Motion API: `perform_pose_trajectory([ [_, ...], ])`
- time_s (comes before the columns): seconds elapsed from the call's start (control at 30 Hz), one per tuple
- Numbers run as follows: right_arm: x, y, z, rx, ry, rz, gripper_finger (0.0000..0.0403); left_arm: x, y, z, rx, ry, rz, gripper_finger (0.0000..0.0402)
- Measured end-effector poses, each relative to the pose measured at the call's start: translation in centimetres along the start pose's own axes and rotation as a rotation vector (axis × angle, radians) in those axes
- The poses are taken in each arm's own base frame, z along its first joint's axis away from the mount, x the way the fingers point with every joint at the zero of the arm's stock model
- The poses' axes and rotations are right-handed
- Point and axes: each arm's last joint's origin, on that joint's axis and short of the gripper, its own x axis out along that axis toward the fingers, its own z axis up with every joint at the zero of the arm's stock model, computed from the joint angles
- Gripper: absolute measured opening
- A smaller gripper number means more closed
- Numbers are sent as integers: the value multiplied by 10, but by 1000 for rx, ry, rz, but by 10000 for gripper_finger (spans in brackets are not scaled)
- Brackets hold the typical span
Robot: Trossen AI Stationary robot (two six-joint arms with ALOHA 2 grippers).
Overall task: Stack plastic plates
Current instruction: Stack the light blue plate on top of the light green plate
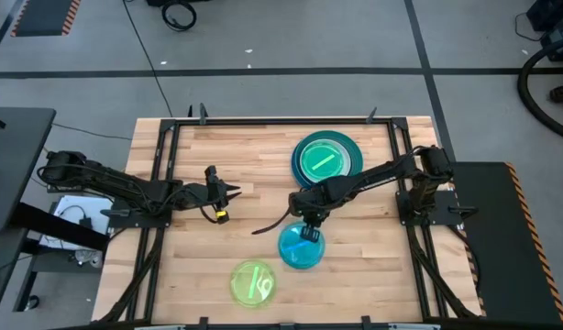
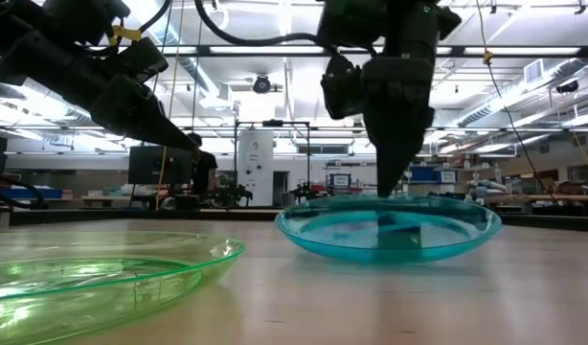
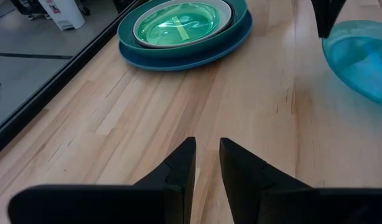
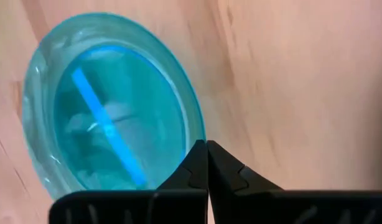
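Observation:
A translucent cyan plate (image 1: 302,246) sits right of the table's middle, and my right gripper (image 1: 309,231) is shut on its far rim. A lime-green plate (image 1: 253,282) rests flat on the table near the front edge. At the far right is a stack (image 1: 325,158): a large blue plate at the bottom, a teal one on it, a white-rimmed one in it, and a green one on top. My left gripper (image 1: 228,192) hovers open over the table's left half, its fingers (image 3: 206,165) holding nothing. My right gripper pinches the cyan plate's rim (image 4: 198,132) between its two fingertips, at the plate's far edge. The fingers come steeply from above, pointing down. In the low view the plate (image 2: 390,230) sits about level below them. I cannot tell whether its base is off the table.
A dark cable (image 1: 270,224) hangs from my right gripper's wrist. Black frame rails (image 1: 162,174) run along the table's left and right sides. Bare wood lies between the stack (image 3: 178,25) and my left gripper.

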Motion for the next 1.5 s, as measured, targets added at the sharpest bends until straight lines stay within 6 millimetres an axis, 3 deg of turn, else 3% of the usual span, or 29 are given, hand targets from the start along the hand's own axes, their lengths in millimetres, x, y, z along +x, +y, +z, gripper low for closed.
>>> perform_pose_trajectory([
  [0.43,-38,-18,2,9,-68,-46,0,0,0,0,1,1,0,80],
  [1.1,-57,-34,-1,17,-74,-117,0,0,0,0,0,-1,0,80],
  [1.3,-77,-47,-1,18,-114,-112,0,0,0,0,0,-2,0,80],
  [1.5,-100,-73,-3,55,-146,-125,0,0,0,0,-1,-2,0,80],
])
